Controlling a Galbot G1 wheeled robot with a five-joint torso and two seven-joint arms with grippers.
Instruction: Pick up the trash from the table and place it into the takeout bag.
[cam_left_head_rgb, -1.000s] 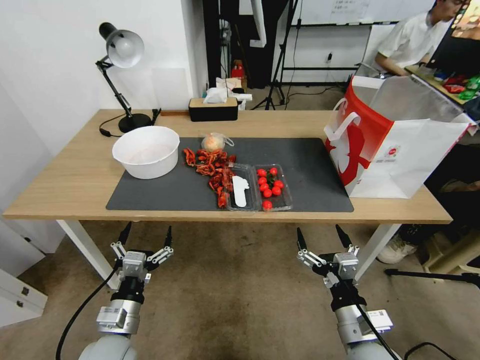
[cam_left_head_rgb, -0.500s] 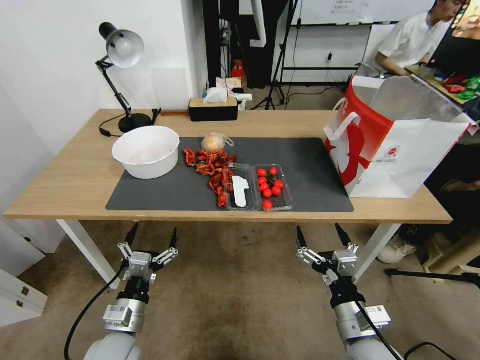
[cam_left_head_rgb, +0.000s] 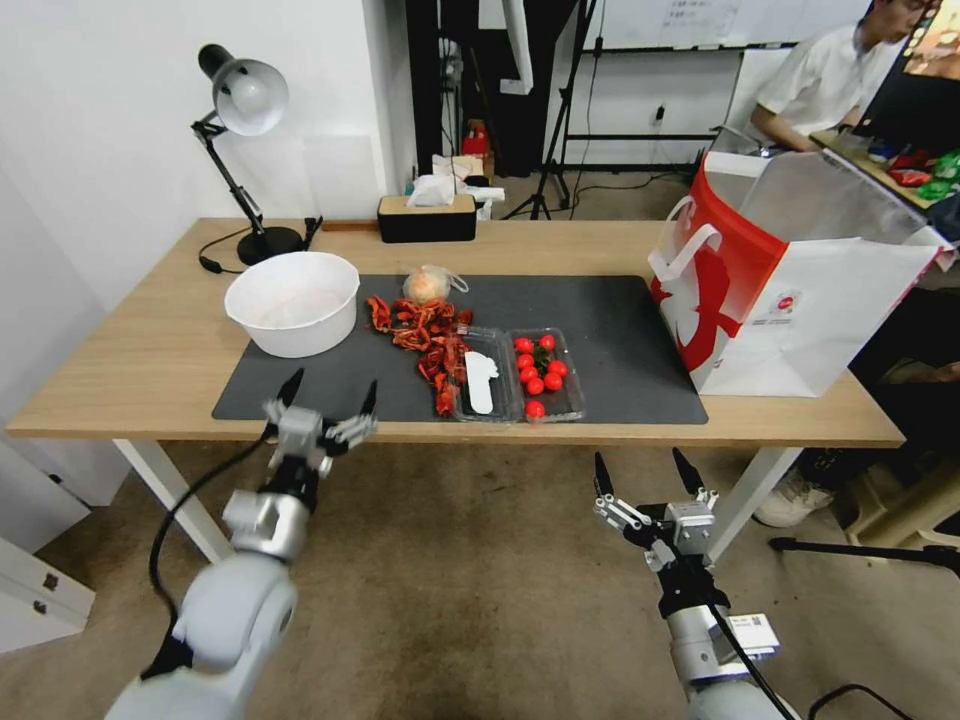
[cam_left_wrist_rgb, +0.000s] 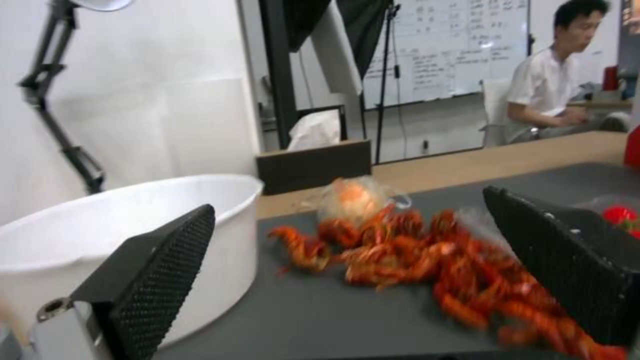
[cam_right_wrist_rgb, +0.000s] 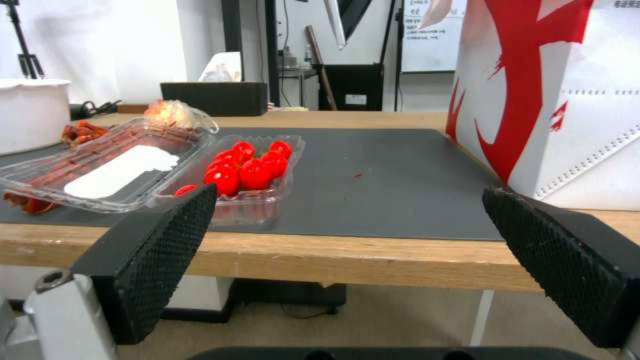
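Note:
The trash lies on the dark mat (cam_left_head_rgb: 620, 330) of the table (cam_left_head_rgb: 140, 350): a heap of red shell scraps (cam_left_head_rgb: 420, 335) (cam_left_wrist_rgb: 427, 260) and, behind it, a small knotted clear bag (cam_left_head_rgb: 431, 284) (cam_left_wrist_rgb: 357, 197). The red-and-white takeout bag (cam_left_head_rgb: 790, 290) (cam_right_wrist_rgb: 553, 100) stands open at the table's right end. My left gripper (cam_left_head_rgb: 333, 385) (cam_left_wrist_rgb: 347, 280) is open at the table's front edge, by the mat's near left corner, short of the shells. Lower down, my right gripper (cam_left_head_rgb: 638, 460) (cam_right_wrist_rgb: 347, 250) hangs open in front of the table edge.
A white bowl (cam_left_head_rgb: 292, 302) sits on the mat's left end. An open clear clamshell (cam_left_head_rgb: 515, 375) holds cherry tomatoes (cam_right_wrist_rgb: 247, 165) beside the shells. A desk lamp (cam_left_head_rgb: 245, 100) and a black tissue box (cam_left_head_rgb: 426, 218) stand at the back.
My left arm has risen and swung forward, from below the table up to its front edge. The right arm has stayed put.

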